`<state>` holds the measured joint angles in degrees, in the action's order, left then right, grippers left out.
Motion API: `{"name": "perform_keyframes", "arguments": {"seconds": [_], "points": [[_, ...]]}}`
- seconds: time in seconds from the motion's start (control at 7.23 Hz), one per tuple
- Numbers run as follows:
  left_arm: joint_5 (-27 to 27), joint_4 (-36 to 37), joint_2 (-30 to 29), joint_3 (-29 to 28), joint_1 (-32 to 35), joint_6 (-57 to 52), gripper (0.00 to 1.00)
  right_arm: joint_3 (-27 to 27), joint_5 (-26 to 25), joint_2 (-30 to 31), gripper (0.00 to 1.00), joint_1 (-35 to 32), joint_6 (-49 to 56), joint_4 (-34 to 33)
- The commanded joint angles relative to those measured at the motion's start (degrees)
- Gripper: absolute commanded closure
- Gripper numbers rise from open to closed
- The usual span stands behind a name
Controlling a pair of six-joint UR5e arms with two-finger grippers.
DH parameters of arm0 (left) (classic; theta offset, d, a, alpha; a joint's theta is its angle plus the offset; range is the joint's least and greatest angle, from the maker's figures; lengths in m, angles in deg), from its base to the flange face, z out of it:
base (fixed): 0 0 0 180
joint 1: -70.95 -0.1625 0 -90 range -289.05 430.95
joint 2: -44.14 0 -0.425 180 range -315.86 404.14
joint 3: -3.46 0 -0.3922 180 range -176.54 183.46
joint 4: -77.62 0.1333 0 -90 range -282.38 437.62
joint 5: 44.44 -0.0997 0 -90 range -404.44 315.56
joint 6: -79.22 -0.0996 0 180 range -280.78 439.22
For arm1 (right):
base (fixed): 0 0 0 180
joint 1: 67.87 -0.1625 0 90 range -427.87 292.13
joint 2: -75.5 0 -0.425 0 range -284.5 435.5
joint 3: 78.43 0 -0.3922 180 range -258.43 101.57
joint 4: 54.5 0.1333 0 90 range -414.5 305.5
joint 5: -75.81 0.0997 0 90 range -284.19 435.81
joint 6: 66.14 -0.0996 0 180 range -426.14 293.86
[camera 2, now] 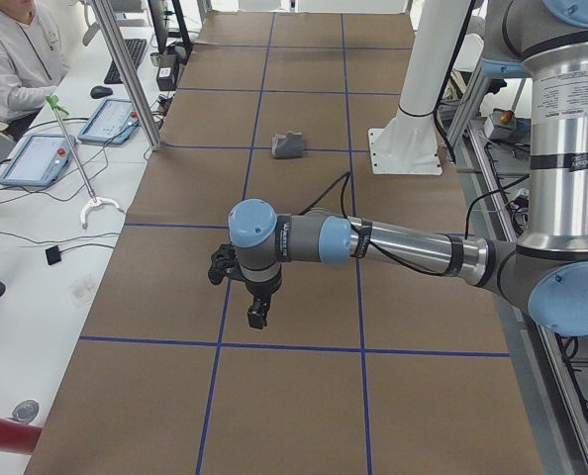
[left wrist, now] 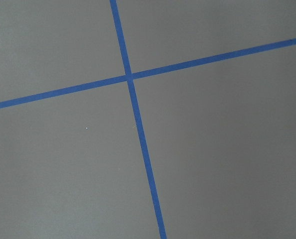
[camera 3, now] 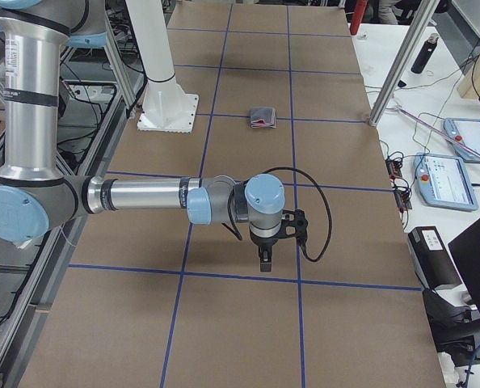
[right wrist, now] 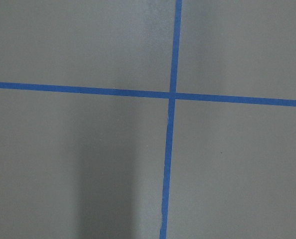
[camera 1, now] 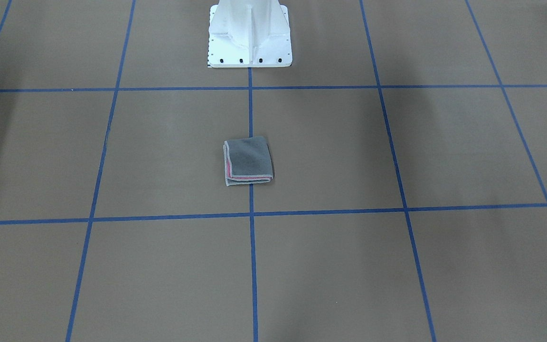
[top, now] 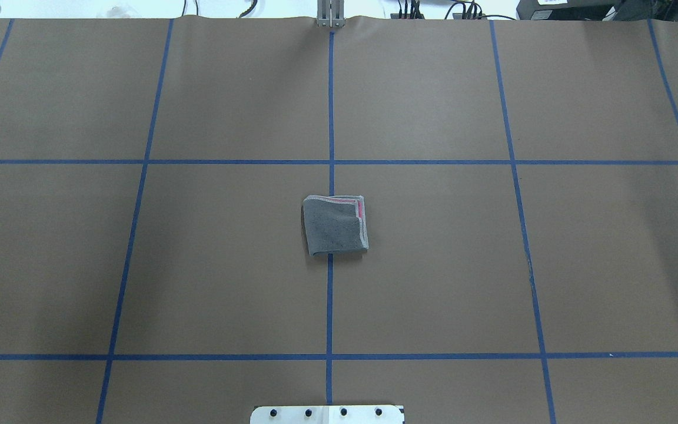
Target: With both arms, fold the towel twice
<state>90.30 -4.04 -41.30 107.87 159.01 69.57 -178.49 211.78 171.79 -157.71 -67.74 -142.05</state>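
both left hand [camera 2: 258,315] and right hand [camera 3: 265,263], grip unclear, hang far from towel [camera 1: 249,160] near pedestal [camera 1: 249,42].

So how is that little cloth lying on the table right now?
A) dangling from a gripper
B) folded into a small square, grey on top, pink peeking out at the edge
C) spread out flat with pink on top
B: the towel sits folded small on the table, grey face up, with a pink strip showing at its edge.
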Motion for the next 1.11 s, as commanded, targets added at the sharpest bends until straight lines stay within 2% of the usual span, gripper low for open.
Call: {"name": "perform_keyframes", "arguments": {"seconds": [0.0,0.97], "points": [[0.00,-0.08,0.44,0.09,0.09,-0.27,0.00,-0.31,0.17,0.04,0.00,0.01,0.27,0.10],[0.00,-0.87,0.36,-0.43,0.00,-0.45,0.00,-0.22,0.00,0.04,0.00,0.01,0.37,0.10]]}}
